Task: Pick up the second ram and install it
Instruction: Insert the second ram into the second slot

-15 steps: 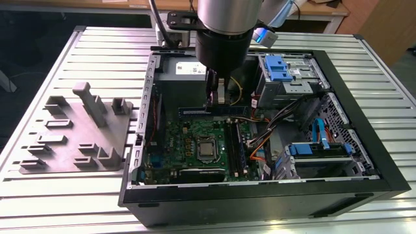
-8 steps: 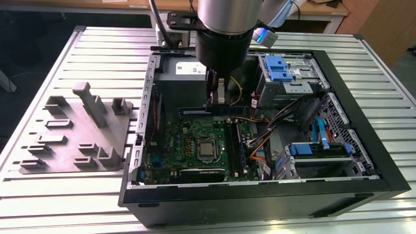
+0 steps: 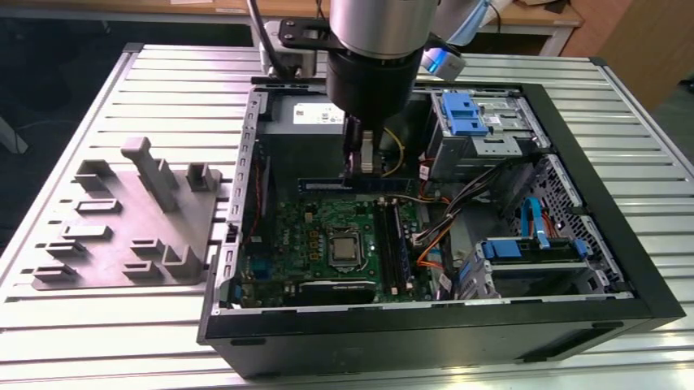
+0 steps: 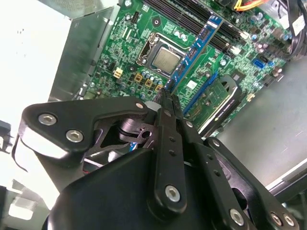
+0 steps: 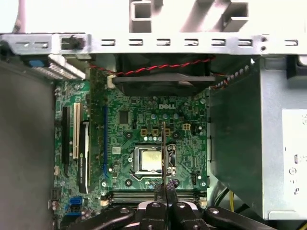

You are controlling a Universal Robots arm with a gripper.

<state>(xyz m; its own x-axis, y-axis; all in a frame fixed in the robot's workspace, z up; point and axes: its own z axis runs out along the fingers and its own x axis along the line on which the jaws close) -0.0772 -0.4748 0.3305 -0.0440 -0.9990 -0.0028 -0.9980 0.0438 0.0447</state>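
1. Pinching the second ram [image 4: 197, 44] between its fingertips, the gripper [image 4: 166, 96] is pressing both dark fingers flat against the stick's faces in the second wrist view. The black linkage bars are folding inward behind them.
2. Pointing straight down, the arm [image 3: 375, 49] is reaching into the open computer case [image 3: 434, 333] from above in the exterior view. Its thick silver-and-black wrist is standing upright over the case's far half.
3. The ram is hanging level below the fingers with its long edge down. It is sticking out to both sides of the gripper in the exterior view and showing edge-on as a thin line in the first wrist view.
4. Beyond it, the green motherboard [image 5: 129, 120] is lying flat on the case floor. The stick is hovering over the board's far part in the exterior view and running crosswise to the long black slots [image 5: 134, 195]. In the first wrist view it is lining up with the processor socket [image 5: 151, 159].
5. Farther off, the grey holder tray [image 3: 130, 219] is sitting on the ribbed metal table [image 3: 65, 341]. It is outside the case at the exterior view's left, well apart from the gripper.
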